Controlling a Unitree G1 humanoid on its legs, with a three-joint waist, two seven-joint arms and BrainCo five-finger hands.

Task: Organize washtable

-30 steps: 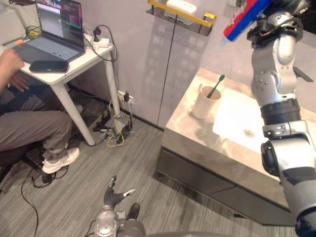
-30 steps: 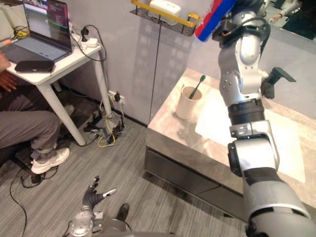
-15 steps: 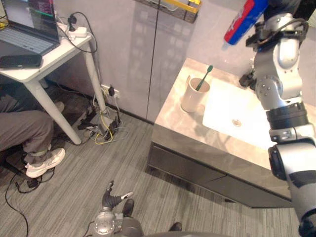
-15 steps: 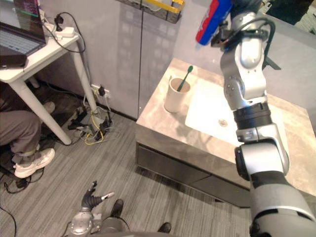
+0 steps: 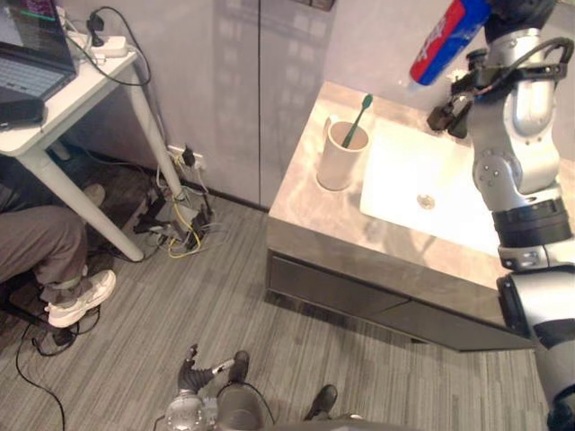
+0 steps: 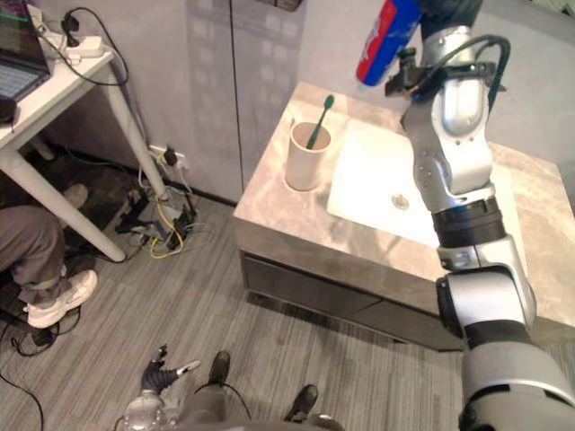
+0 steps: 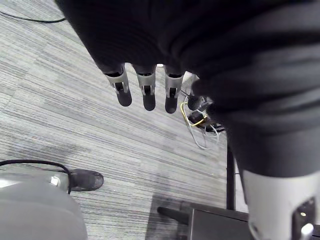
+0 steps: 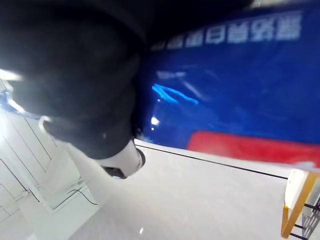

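1. Left eye view: your right hand [image 5: 521, 11] is clamped round the blue-and-red tube [image 5: 447, 40]. It holds the tube slanted, high above the back edge of the washtable [image 5: 305, 211], as it did a second ago. The whole picture has shifted since then, so the camera moved, not the things. The cream cup [image 5: 341, 162] stands on the counter just beside the white basin [image 5: 449, 193], with a green toothbrush [image 5: 358, 115] leaning in it. Your left hand [image 5: 191, 375] hangs low over the grey floor [image 5: 135, 341], as before.
2. Right eye view: you get the same layout. At the left, a person's shoe [image 6: 58, 301] rests near the white desk [image 6: 54, 90].
3. Left wrist view: your left hand's fingers [image 7: 145, 92] are straight and loose in a row, holding nothing.
4. Right wrist view: the tube lies close against the dark cover, and one silver finger [image 8: 125, 159] shows beside it. A yellow shelf rail [image 8: 294, 200] stands at the edge.
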